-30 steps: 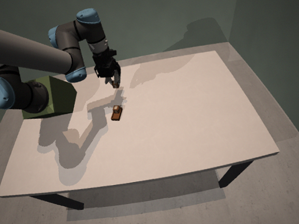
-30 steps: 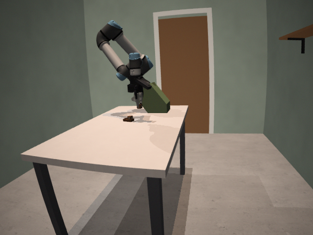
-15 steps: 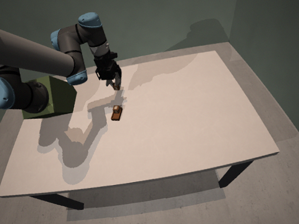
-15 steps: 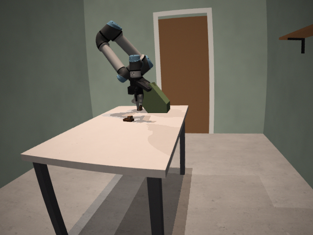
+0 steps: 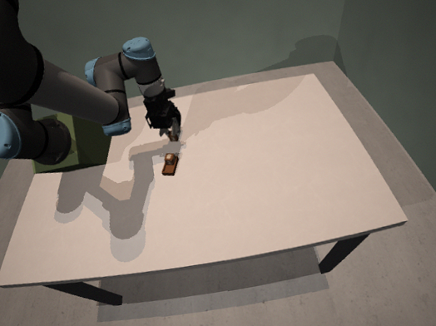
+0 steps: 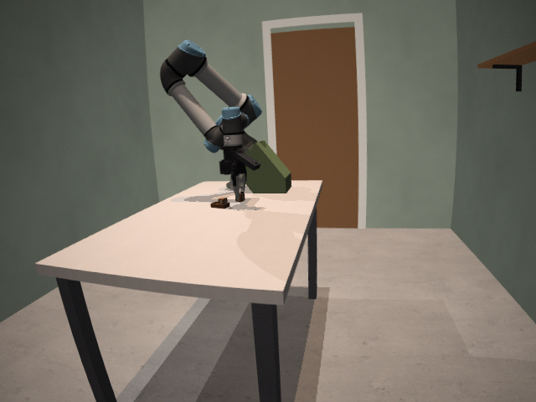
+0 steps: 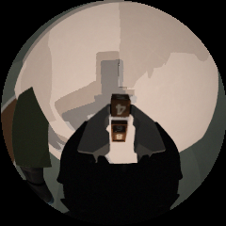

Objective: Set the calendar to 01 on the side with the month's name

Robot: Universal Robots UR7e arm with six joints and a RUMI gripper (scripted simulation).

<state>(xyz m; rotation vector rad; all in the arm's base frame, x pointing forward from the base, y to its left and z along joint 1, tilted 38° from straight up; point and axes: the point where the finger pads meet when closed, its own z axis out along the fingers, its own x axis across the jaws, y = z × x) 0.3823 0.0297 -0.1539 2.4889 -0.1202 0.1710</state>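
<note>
My gripper (image 5: 170, 132) (image 6: 239, 192) (image 7: 120, 104) is shut on a brown cube (image 5: 173, 137) (image 6: 241, 197) (image 7: 121, 106). In the wrist view one face of this cube shows a 4 that looks turned over; a darker face above it carries a mark I cannot read. The cube is low over the table, apart from the tray and behind it in the top view. The small brown tray (image 5: 168, 171) (image 6: 214, 205) holds the other cube (image 5: 169, 157) (image 6: 222, 200) (image 7: 119, 132) at one end. That cube shows an 8 in the wrist view. The month's name cannot be seen.
The green block-shaped base (image 5: 90, 144) (image 6: 269, 175) (image 7: 30, 132) of the arm stands on the table (image 5: 265, 178) (image 6: 172, 242), left of the tray in the top view. The arm's shadows fall around the tray. A wall shelf (image 6: 512, 57) is far off to the right in the exterior view.
</note>
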